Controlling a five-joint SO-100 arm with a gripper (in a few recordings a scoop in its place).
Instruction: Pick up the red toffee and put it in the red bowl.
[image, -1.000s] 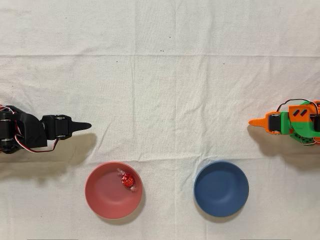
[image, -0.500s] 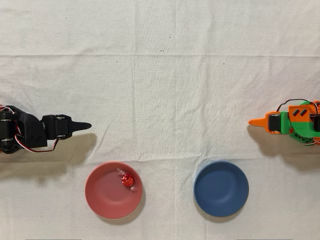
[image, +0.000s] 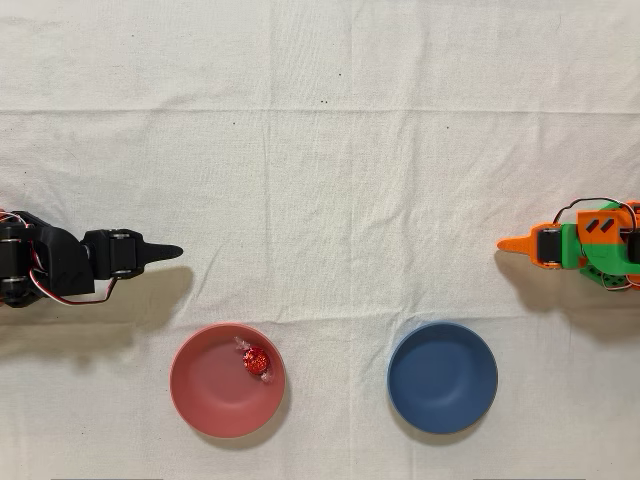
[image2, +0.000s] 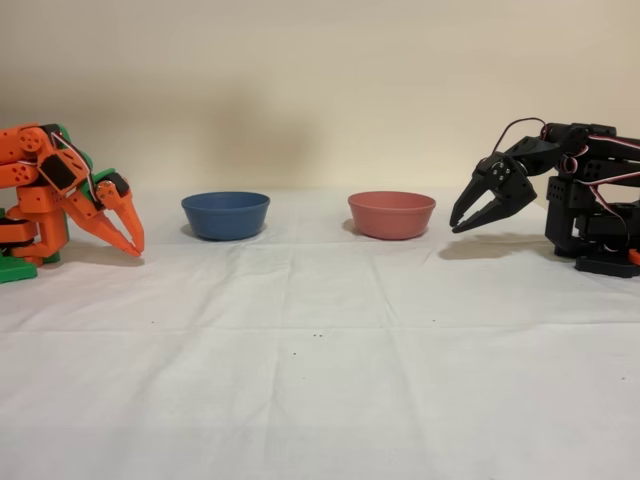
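The red toffee lies inside the red bowl, near the bowl's upper right in the overhead view. My black gripper is shut with nothing in it. It hovers drawn back at the left edge, above and to the left of the bowl and apart from it. From the side, the gripper points down just to the right of the red bowl. The bowl's wall hides the toffee there.
A blue bowl of the same size sits to the right of the red one in the overhead view and looks bare inside. The idle orange arm rests at the right edge. White cloth covers the table.
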